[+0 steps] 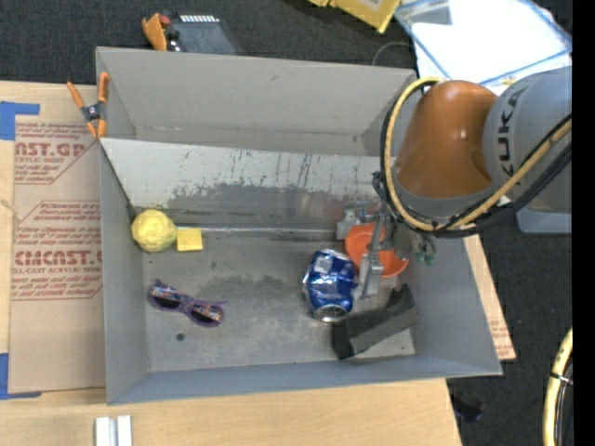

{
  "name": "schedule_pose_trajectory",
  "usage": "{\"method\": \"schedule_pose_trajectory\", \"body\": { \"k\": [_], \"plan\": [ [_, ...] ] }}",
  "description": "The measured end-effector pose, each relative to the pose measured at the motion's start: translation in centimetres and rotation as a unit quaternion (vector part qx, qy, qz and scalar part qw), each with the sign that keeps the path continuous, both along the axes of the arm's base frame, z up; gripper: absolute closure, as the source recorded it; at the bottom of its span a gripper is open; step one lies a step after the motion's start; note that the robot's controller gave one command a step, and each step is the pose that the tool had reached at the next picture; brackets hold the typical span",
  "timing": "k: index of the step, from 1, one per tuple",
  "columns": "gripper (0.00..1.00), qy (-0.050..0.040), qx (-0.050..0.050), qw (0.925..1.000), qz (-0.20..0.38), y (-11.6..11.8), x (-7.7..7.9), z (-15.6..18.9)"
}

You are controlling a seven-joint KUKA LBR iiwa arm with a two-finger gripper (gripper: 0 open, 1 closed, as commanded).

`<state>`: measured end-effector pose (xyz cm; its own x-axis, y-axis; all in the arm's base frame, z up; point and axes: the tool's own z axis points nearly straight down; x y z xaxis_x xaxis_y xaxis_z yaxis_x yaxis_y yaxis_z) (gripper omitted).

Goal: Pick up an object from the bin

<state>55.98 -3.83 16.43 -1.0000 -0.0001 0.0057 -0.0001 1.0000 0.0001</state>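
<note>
My gripper (374, 266) reaches down at the right side of the bin floor, under the arm's wrist. It stands between a crushed blue and white drink can (329, 284) on its left and an orange round thing (390, 260) on its right, which is partly hidden by the gripper. I cannot tell whether it touches either. A black oblong bar (374, 331) lies just in front of the gripper, near the bin's front right corner.
A yellow ball (153, 230) and a small yellow block (190, 241) lie at the far left of the bin floor. Purple sunglasses (186, 304) lie at the front left. The arm's orange cover overhangs the bin's right wall.
</note>
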Motion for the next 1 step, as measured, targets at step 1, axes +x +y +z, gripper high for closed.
{"method": "schedule_pose_trajectory", "body": {
  "k": [1],
  "plan": [
    [0.00,-0.0038,0.000,1.0000,0.000,-0.01,0.18,0.45]
  ]
}}
